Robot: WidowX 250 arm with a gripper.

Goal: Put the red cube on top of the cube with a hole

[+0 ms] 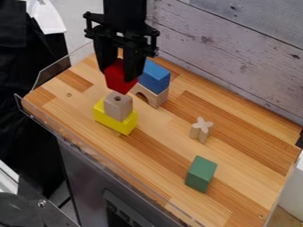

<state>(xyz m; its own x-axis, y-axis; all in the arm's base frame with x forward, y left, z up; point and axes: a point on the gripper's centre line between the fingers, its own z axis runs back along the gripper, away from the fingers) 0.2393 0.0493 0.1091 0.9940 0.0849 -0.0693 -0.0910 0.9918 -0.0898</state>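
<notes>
Pincer (120,74) is clamped on the red cube (121,80), parted just by its width, and that cube hangs tilted over the cube with a hole (118,106)! Touching? Can't tell. Let go at that slant and it could land on an edge and slide off; press too low, and the yellow block (122,126) may lose its rider. Just to the right, the arch (157,98) and blue block (155,76) risk a sideways knock.
</notes>
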